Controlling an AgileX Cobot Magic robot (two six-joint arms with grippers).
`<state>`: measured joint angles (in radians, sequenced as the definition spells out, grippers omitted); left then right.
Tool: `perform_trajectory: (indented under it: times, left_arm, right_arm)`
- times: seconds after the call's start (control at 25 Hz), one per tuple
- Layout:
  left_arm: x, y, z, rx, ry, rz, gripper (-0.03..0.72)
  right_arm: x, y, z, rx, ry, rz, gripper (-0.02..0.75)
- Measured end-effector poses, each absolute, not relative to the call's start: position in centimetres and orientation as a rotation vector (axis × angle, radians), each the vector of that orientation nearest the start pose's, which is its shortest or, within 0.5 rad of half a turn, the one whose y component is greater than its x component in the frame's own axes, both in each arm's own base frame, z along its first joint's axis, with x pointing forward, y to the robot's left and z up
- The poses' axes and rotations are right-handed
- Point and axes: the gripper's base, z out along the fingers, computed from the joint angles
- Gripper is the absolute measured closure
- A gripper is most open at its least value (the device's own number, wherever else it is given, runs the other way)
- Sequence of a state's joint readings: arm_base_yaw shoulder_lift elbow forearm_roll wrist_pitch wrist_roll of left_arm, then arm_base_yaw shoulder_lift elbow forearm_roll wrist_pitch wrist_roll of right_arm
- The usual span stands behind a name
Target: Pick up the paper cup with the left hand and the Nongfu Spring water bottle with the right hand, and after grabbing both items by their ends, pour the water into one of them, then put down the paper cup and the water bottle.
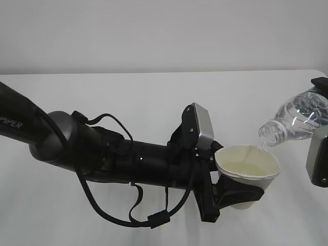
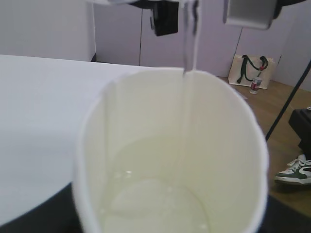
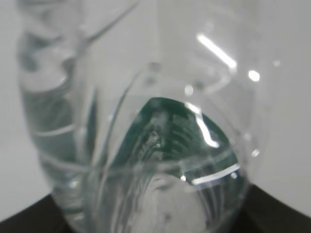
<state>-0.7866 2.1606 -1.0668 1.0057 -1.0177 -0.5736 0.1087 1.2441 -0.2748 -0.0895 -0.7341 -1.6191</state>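
Clamped around the paper cup (image 1: 248,171), the left hand (image 1: 233,192) holds it upright above the white table (image 1: 128,97). Farther right, the right hand (image 1: 319,159) grips the Nongfu Spring water bottle (image 1: 294,120) — tilted, neck over the rim — with water (image 2: 187,97) streaming into the cup.

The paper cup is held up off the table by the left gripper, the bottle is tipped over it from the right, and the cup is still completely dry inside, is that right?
Not quite: the paper cup is not dry. The left wrist view shows water pooled in its bottom and a thin stream falling in. The rest holds: the left gripper holds the cup above the table, with the bottle tipped over it from the right.
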Motion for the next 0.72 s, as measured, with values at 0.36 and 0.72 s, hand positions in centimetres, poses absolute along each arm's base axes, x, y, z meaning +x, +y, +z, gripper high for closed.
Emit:
perform_trajectory:
  times: [0.36, 0.72]
  left_arm:
    - [23.80, -33.11, 11.78, 1.337, 1.413, -1.195, 0.263]
    - [23.80, -33.10, 11.77, 1.337, 1.414, -1.194, 0.263]
  right_arm:
    - [21.02, 2.84, 20.96, -1.479, 1.117, -1.093, 0.300]
    - [21.02, 2.84, 20.96, -1.484, 1.113, -1.097, 0.300]
